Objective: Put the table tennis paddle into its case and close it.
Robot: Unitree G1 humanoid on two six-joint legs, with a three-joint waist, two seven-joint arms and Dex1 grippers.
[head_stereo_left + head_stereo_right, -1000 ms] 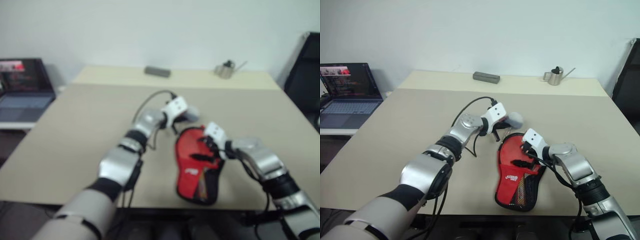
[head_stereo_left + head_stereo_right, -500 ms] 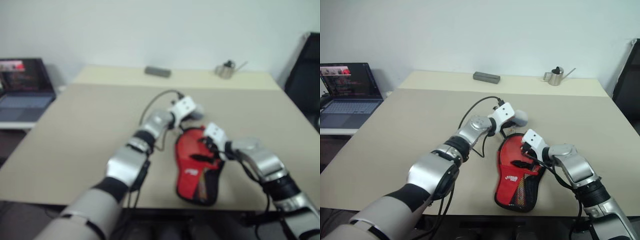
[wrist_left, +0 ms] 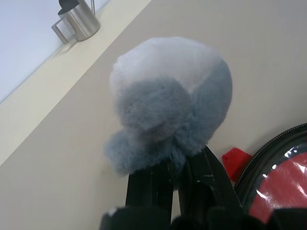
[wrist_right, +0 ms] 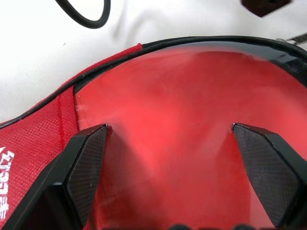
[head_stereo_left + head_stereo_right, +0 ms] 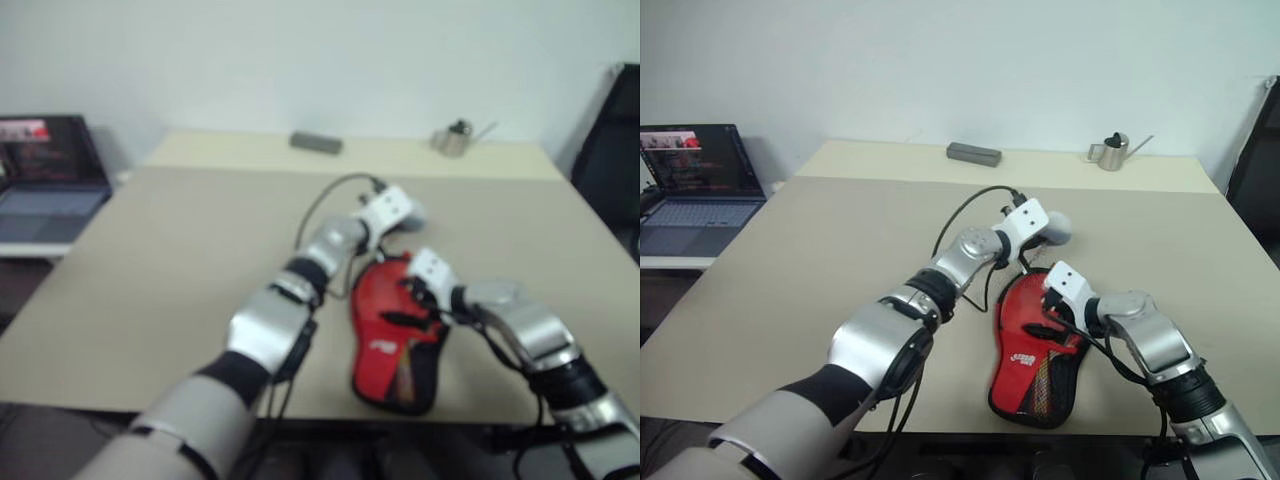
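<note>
Left gripper (image 5: 1038,232), fingers pinched on a grey fluffy pom (image 3: 170,103), has swung right past the case (image 5: 1035,350); right gripper (image 4: 177,175) spread wide on it, may slip.

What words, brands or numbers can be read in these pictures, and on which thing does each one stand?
None can be read fully.
White mark on the red face of the case: a small logo with letters, too small to read.
Same print at the edge of the right wrist view: cut off, not legible.
Laptop screen beside the table: coloured lines and a picture, too small to read.
</note>
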